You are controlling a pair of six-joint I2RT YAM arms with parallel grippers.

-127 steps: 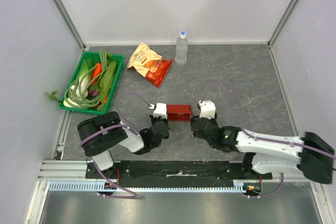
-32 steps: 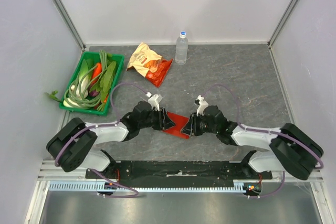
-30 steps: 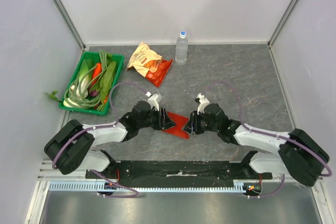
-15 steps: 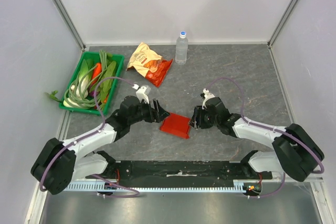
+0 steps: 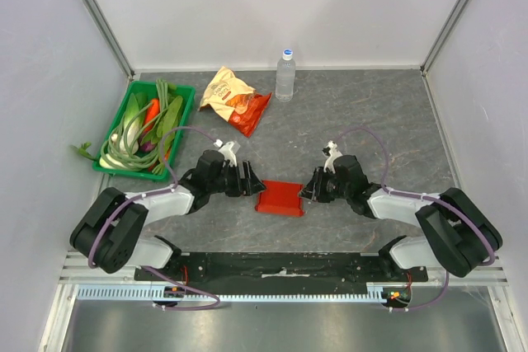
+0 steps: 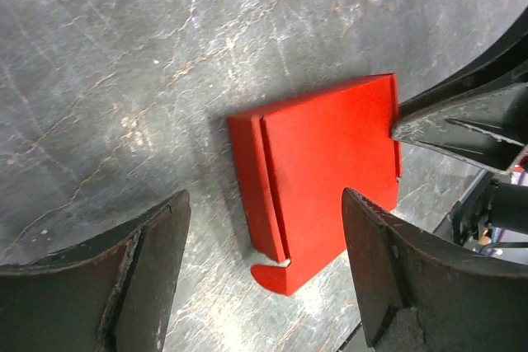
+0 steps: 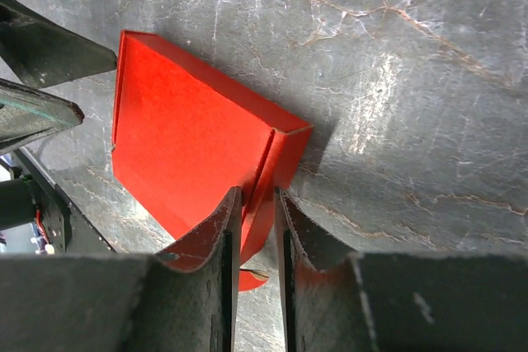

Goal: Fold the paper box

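Observation:
The paper box (image 5: 280,198), a bright red partly folded cardboard piece, lies flat on the grey table between my two grippers. My left gripper (image 5: 247,180) stands just left of it, open wide and touching nothing. In the left wrist view the box (image 6: 326,166) lies ahead between the spread fingers (image 6: 153,274). My right gripper (image 5: 307,191) is at the box's right edge. In the right wrist view its jaws (image 7: 257,195) are drawn narrow, with the box's raised side wall (image 7: 285,154) between them.
A green tray (image 5: 132,172) of vegetables sits at the left. An orange-and-red snack bag (image 5: 235,100) and a clear water bottle (image 5: 285,76) stand at the back. Pale walls enclose the table on three sides.
My left gripper let go of the box and opened wide. The box went from tilted to lying flat. My right gripper's jaws narrowed around the box's right wall.

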